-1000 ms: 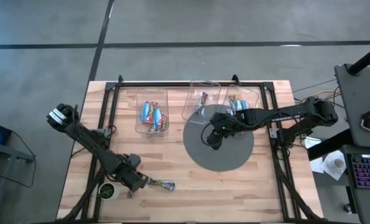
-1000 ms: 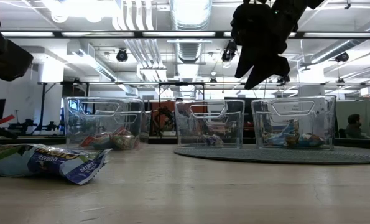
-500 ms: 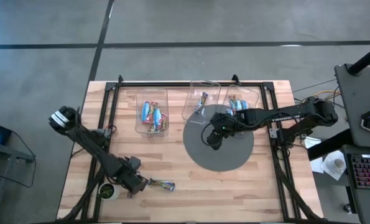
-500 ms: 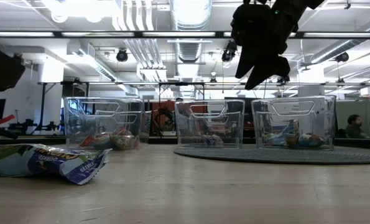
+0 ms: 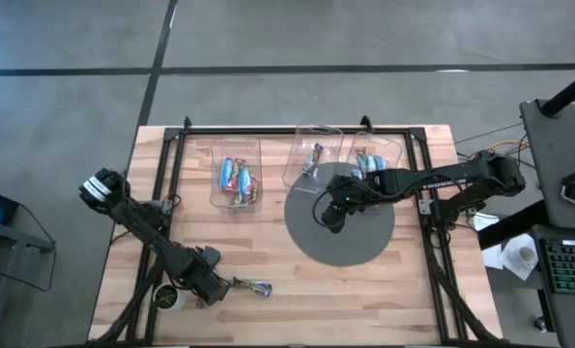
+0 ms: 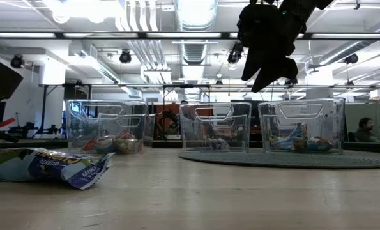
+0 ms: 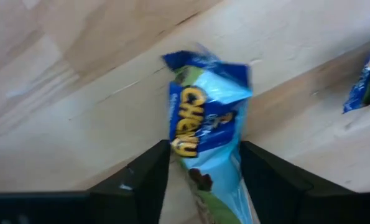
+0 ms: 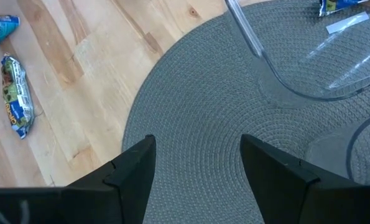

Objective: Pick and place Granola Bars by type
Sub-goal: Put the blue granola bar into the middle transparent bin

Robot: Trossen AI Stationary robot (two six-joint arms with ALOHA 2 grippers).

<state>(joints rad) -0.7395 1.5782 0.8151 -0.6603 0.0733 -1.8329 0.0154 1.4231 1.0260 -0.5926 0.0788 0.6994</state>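
Note:
My left gripper (image 5: 219, 283) (image 7: 204, 146) is low over the table's near left part, open. Its fingers stand on either side of a light blue granola bar (image 7: 206, 127) that lies flat on the wood. A multicoloured bar (image 5: 257, 287) lies just right of it, and its blue end (image 7: 365, 87) shows in the left wrist view. In the low view a bar (image 6: 49, 167) lies flat at the left. My right gripper (image 5: 333, 217) (image 8: 196, 142) (image 6: 266, 70) hangs open and empty above the round grey mat (image 5: 364, 242). My left gripper comes at the light blue bar from above, its fingers lying along the bar's long sides near one end (image 7: 200, 155). The wrapper's edges reach both fingers (image 7: 157, 168); whether they touch I cannot tell. The bar lies flat on the table.
Three clear bins stand in a row at the far side: the left one (image 5: 236, 145) holds light blue and red bars, the middle (image 5: 316, 132) a dark one, the right (image 5: 388, 143) several. A small round green thing (image 5: 166, 297) sits near the left arm.
My left arm has sunk a little, and its gripper has edged toward the table's near edge, over the light blue bar. The bars have stayed where they were.

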